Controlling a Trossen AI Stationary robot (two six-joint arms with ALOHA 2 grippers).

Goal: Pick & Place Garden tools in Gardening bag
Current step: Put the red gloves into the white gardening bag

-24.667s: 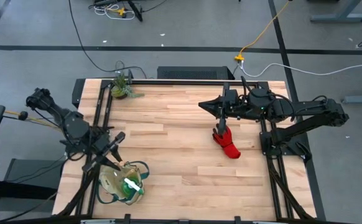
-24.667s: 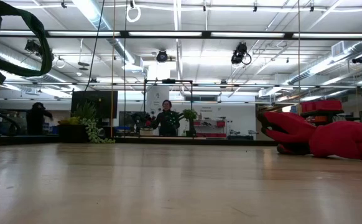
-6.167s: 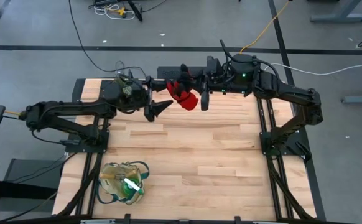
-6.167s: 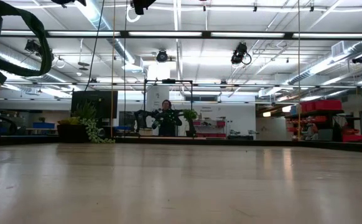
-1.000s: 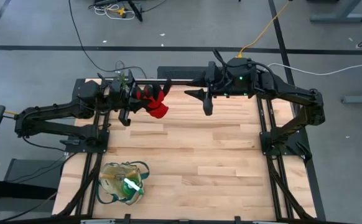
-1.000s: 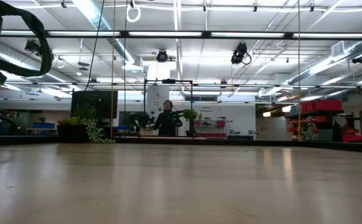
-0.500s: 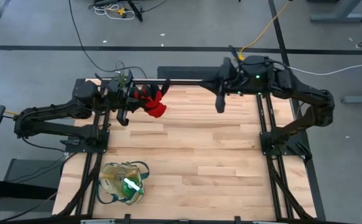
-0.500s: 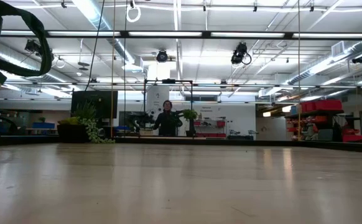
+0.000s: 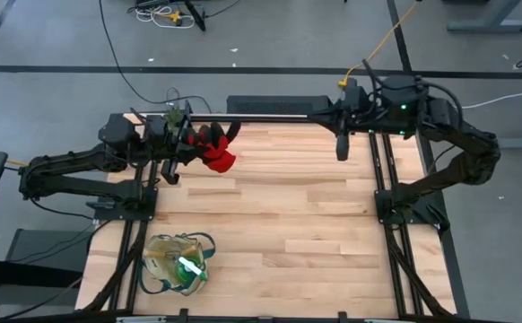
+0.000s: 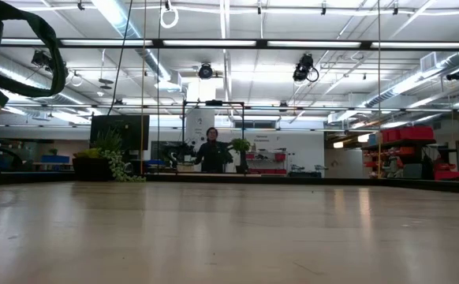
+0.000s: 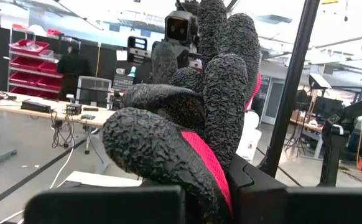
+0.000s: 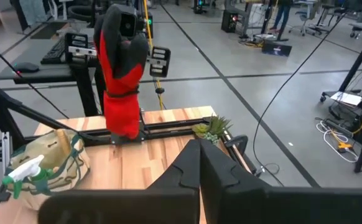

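One glove bundle (image 9: 214,149) clamped in left gripper (image 9: 189,144)

Left gripper (image 9: 182,144) clamped, right gripper (image 9: 341,152) closed.

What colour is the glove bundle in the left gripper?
Red fabric with a black textured coating; the glove bundle shows best in the right wrist view, held in the left gripper.

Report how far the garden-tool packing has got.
Done: the gardening bag at the table's near left already holds a green-and-white item. In hand: the left hand grips the black-and-red glove bundle above the far edge; the right hand is shut and empty. Left: carry the gloves to the bag.
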